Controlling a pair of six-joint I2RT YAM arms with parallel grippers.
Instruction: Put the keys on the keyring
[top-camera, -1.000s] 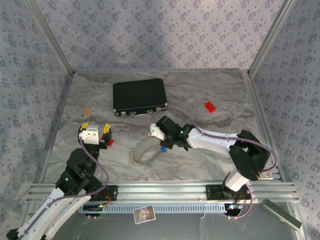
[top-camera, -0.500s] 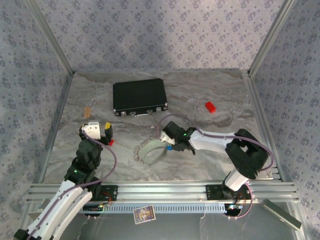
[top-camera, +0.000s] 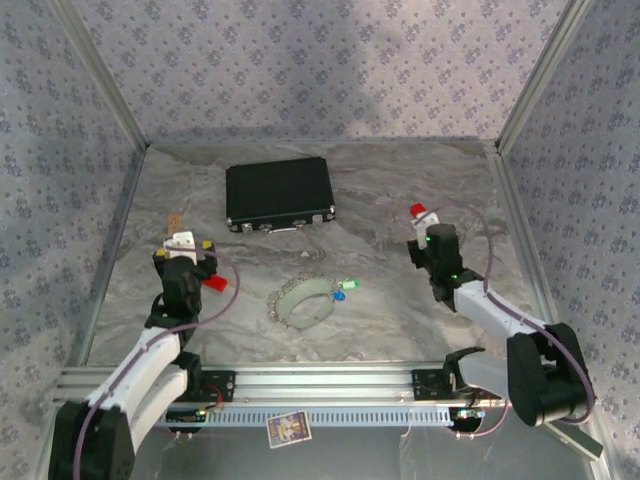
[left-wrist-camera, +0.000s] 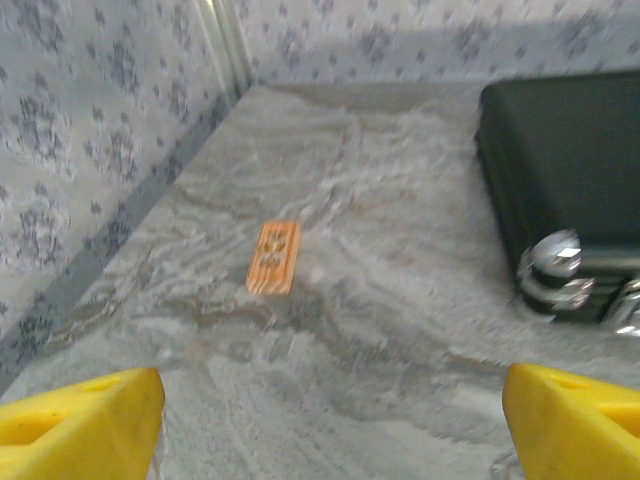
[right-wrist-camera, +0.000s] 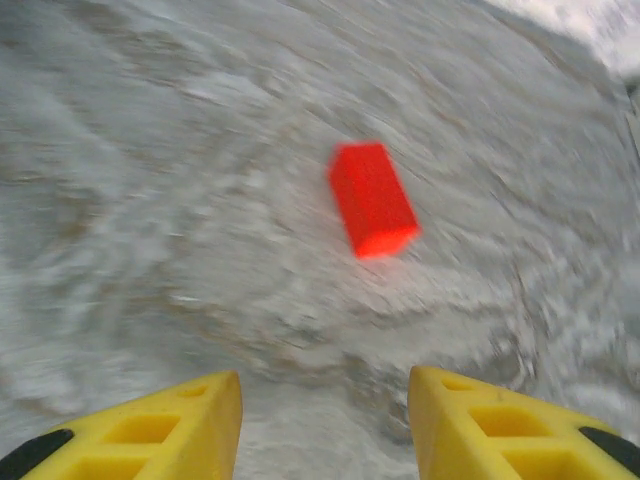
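Both empty and open, my left gripper (top-camera: 188, 244) sits well left of the keyring (top-camera: 300, 301), my right gripper (top-camera: 424, 224) well right, the keys (top-camera: 344, 291) just beside its right edge; threading looks finished, so next I'd confirm they're attached.

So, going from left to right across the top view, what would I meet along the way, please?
left claw → keyring → keys → right claw
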